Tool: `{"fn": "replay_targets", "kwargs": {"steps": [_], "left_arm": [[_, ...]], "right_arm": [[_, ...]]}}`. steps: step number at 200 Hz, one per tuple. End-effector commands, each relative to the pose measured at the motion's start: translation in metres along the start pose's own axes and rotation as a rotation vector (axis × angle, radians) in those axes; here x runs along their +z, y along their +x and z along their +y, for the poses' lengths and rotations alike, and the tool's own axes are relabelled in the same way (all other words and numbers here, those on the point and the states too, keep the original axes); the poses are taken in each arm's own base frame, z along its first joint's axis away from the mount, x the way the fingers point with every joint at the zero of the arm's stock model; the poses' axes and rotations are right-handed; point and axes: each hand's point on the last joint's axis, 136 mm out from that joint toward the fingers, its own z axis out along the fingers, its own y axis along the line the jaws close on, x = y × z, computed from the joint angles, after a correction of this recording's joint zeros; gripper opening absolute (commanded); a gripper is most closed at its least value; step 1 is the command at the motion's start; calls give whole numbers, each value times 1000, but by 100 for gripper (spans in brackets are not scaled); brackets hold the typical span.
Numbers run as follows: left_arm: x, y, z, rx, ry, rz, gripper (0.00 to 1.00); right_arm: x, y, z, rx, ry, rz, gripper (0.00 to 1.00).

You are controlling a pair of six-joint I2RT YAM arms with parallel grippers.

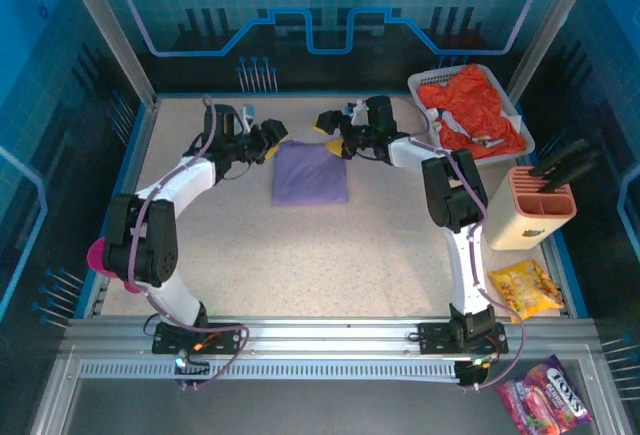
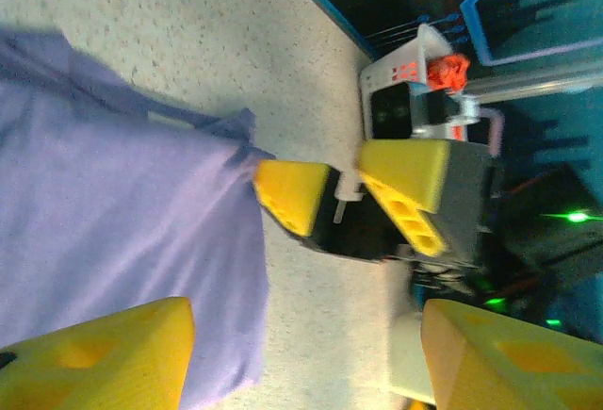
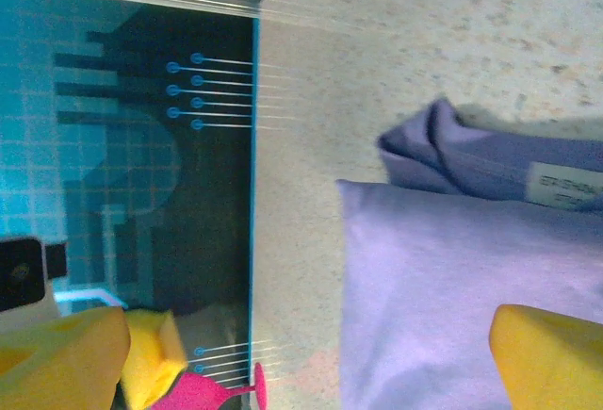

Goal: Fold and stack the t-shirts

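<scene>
A lavender-purple t-shirt [image 1: 310,173] lies folded into a small rectangle at the back middle of the table. The left wrist view has it at the left [image 2: 113,231], the right wrist view at the right [image 3: 471,287] with a label showing at its far fold. My left gripper [image 1: 272,143] hovers open at its far left corner, fingers [image 2: 104,353] wide apart over the cloth edge and bare table. My right gripper [image 1: 335,140] is open at the far right corner, holding nothing. An orange-red t-shirt [image 1: 470,105] lies crumpled in the white basket [image 1: 425,80].
A peach knife block [image 1: 540,205] stands at the right edge, with a yellow snack bag [image 1: 525,288] in front of it. A pink candy bag [image 1: 545,400] lies on the frame at the near right. The table's blue rim [image 3: 252,193] runs close behind the shirt.
</scene>
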Motion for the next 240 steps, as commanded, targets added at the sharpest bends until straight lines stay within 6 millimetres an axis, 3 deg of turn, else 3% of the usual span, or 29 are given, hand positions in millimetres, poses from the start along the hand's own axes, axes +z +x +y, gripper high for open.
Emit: {"fn": "replay_targets", "kwargs": {"steps": [1, 29, 55, 114, 133, 169, 207, 240], "left_arm": [[12, 31, 64, 40, -219, 178, 67], [19, 26, 91, 93, -338, 217, 66], [25, 25, 108, 108, -390, 266, 65], [50, 36, 111, 45, -286, 358, 55], [53, 41, 116, 36, -297, 381, 54], [43, 44, 131, 51, -381, 390, 55], [25, 24, 129, 70, -398, 315, 61], [34, 28, 130, 48, -355, 367, 60]], "right_arm": [[-29, -1, 49, -80, -87, 8, 99], [-54, 7, 54, -94, -97, 3, 99], [-80, 16, 42, -48, -79, 12, 99], [-120, 35, 18, -19, -38, -9, 99], [-127, 38, 10, 9, -34, -10, 99], [-136, 33, 12, -11, -53, -24, 99], [-136, 38, 12, -8, -66, -8, 99], [-137, 40, 6, 3, -57, -11, 99]]}}
